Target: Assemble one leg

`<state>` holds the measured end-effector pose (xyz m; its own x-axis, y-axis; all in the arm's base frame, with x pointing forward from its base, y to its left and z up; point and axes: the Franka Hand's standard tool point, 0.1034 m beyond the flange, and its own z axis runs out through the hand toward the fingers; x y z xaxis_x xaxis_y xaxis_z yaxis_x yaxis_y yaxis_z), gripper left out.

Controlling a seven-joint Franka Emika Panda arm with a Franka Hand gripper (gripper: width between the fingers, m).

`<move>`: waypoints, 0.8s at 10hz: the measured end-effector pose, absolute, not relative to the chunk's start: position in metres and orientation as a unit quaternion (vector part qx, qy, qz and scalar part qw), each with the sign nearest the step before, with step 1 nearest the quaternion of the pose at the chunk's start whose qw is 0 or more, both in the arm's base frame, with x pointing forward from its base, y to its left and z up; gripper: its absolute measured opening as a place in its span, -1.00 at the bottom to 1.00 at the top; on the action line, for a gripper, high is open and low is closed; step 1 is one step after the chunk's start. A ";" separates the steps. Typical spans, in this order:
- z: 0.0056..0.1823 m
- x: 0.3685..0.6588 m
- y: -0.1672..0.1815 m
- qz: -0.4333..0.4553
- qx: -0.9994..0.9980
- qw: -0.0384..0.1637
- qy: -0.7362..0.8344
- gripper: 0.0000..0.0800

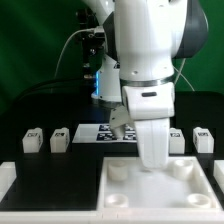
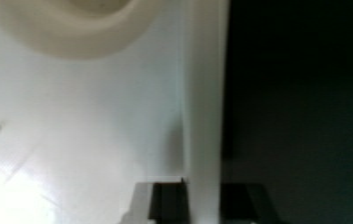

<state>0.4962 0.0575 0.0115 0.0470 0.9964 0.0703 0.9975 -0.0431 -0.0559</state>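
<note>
The large white square panel [image 1: 150, 195] with round corner recesses lies at the front of the table. My gripper [image 1: 152, 162] reaches down at its far edge. In the wrist view the gripper [image 2: 205, 188] straddles the panel's raised edge [image 2: 203, 110]: one dark finger [image 2: 164, 202] stands inside the rim and the other [image 2: 246, 202] outside it, both against it. A round recess [image 2: 75, 22] shows on the panel. Four small white legs with tags stand in a row behind the panel: two at the exterior view's left [image 1: 33, 140] [image 1: 60, 140] and two at its right [image 1: 177, 140] [image 1: 203, 138].
The marker board [image 1: 100, 132] lies behind the panel, partly hidden by the arm. A white ledge [image 1: 8, 178] shows at the exterior view's front left. Cables and the arm's base stand at the back. The dark table [image 2: 306, 110] borders the panel's edge.
</note>
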 end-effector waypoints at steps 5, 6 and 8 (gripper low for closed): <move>0.011 0.497 0.073 -0.010 -0.713 0.035 -0.700 -0.85; 0.011 0.497 0.073 -0.010 -0.714 0.035 -0.699 -0.85; 0.010 0.496 0.072 -0.010 -0.715 0.036 -0.698 -0.25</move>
<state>0.4963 0.0723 0.0101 0.0252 0.9976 0.0639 0.9990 -0.0228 -0.0376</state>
